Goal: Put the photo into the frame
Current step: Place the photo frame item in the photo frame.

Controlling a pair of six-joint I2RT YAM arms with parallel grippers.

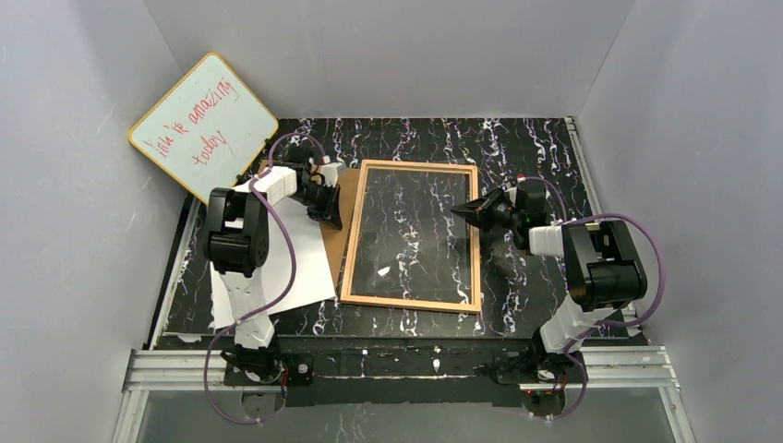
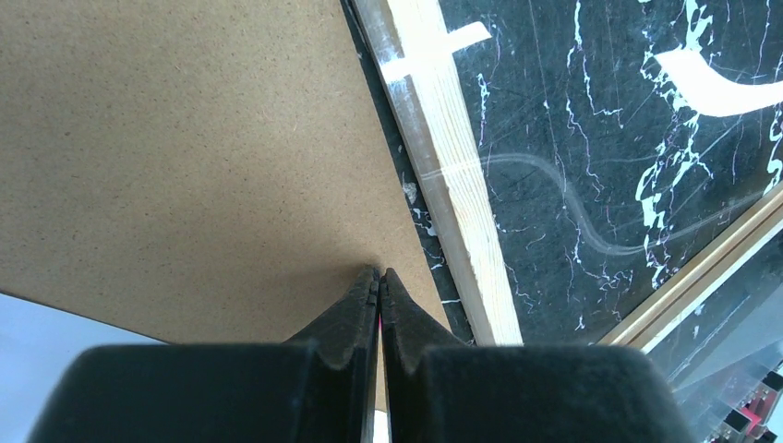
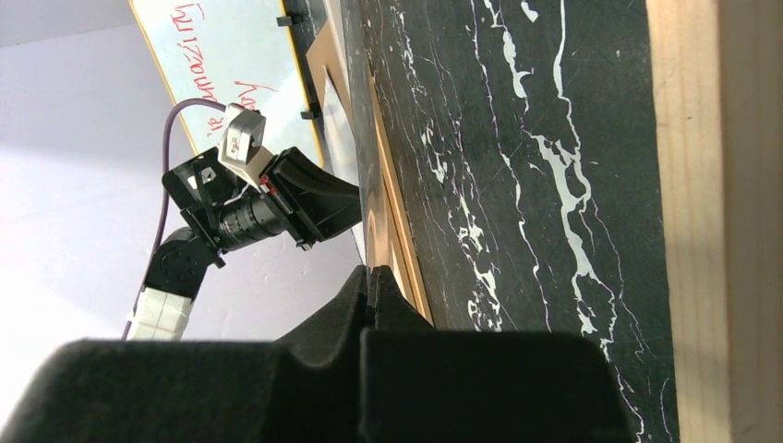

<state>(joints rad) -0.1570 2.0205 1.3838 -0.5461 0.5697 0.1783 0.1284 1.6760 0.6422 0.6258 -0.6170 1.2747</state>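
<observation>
The frame [image 1: 354, 235], thin light wood round a clear pane, lies flat in the middle of the black marbled table. The photo [image 1: 300, 272] lies white back up to its left, partly under my left arm. My left gripper [image 1: 330, 220] is shut and empty, its tips low over the brown backing board [image 1: 338, 235] between the photo and the frame. In the left wrist view the tips [image 2: 379, 274] sit near the board's [image 2: 185, 157] edge, beside the frame's rim [image 2: 452, 203]. My right gripper [image 1: 459, 211] is shut on the clear pane's edge, holding it up over the frame's right side, pointing left [image 3: 369, 272].
A yellow-rimmed whiteboard [image 1: 203, 125] with red writing leans in the back left corner. Grey walls close in the table on three sides. An aluminium rail [image 1: 397, 365] runs along the near edge by the arm bases. The right wrist view shows my left arm [image 3: 249, 203] across the frame.
</observation>
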